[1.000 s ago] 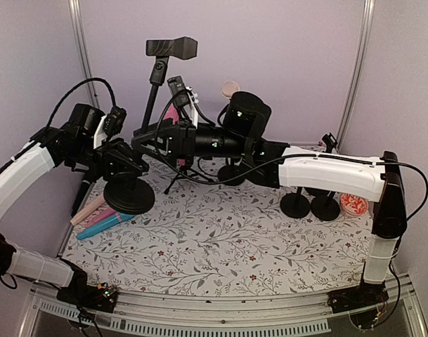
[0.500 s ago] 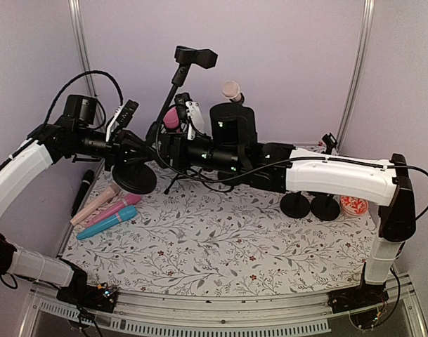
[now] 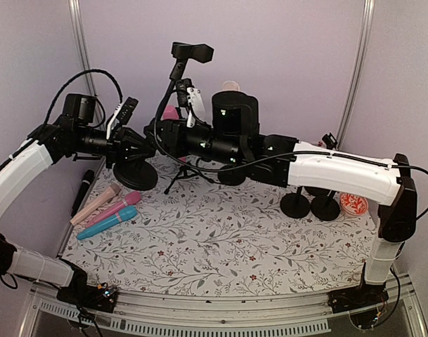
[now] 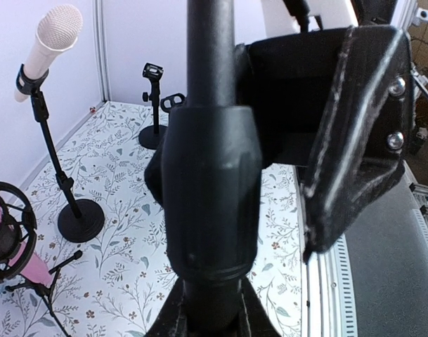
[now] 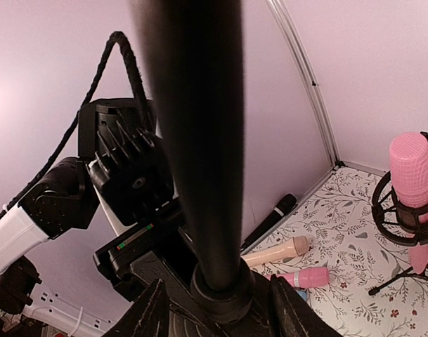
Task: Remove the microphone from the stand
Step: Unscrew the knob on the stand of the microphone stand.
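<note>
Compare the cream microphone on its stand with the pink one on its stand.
The cream microphone sits in a clip, the pink microphone in a ring mount. The cream one's stand has a round base; the pink one's is a tripod. Both are mounted head up.

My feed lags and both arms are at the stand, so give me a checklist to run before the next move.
1. Left gripper clamped on the stand pole: ok.
2. Base resting flat on the table: not ok, it is tilted and looks lifted.
3. Stand pole between the right gripper fingers: ok.
4. Right grip firm: not yet, it is still closing.
5. Top clip loaded: no, it is empty.
6. Pink microphone clear of the right gripper: ok.
</note>
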`<state>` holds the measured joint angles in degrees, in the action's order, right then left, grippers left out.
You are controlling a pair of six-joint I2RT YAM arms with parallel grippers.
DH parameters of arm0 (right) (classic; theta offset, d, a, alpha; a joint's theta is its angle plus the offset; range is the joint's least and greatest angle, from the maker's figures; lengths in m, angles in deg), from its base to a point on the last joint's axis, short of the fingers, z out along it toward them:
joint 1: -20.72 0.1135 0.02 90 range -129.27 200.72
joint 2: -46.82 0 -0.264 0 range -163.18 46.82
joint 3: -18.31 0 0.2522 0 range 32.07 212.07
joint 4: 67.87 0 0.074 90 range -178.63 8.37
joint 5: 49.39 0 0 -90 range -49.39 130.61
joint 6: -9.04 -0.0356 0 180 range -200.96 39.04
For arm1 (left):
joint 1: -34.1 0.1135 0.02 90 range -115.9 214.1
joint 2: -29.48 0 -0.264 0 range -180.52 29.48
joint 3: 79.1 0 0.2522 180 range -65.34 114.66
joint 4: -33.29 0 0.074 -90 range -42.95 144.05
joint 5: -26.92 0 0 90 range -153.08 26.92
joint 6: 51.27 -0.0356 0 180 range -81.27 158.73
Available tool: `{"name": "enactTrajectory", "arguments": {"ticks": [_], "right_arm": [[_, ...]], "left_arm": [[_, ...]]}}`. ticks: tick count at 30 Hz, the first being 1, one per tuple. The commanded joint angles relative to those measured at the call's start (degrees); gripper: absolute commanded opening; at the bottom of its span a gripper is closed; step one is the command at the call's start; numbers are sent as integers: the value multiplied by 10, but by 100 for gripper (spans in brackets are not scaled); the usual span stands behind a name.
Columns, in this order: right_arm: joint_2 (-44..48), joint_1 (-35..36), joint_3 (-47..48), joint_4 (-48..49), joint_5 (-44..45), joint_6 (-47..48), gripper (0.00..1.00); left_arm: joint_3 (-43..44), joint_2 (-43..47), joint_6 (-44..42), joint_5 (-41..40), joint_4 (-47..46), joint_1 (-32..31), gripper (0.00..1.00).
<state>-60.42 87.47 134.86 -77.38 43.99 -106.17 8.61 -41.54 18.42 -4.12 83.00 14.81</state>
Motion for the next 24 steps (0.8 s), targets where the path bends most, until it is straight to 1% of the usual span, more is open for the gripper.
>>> {"name": "enactTrajectory", "arguments": {"ticks": [1,9,10,11,15,21,24], "right_arm": [[-17,-2,29,9,-4,6,47],[-22,-9,32,8,-25,-10,21],[-22,-11,32,10,-34,-12,20],[-23,-13,33,12,-43,-14,14],[-27,-20,33,34,-103,-27,1],[-29,-26,26,93,-234,-30,0],[-27,-26,13,145,-305,-27,0]], "left_arm": [[-3,0,2,15,-25,3,0],[-2,-1,4,36,-23,3,0],[-4,-1,6,41,-23,3,0],[-5,-2,7,47,-23,3,0],[-6,-3,4,79,-16,2,0],[-13,-3,-15,139,12,-1,0],[-14,-3,-39,177,39,-3,0]]}}
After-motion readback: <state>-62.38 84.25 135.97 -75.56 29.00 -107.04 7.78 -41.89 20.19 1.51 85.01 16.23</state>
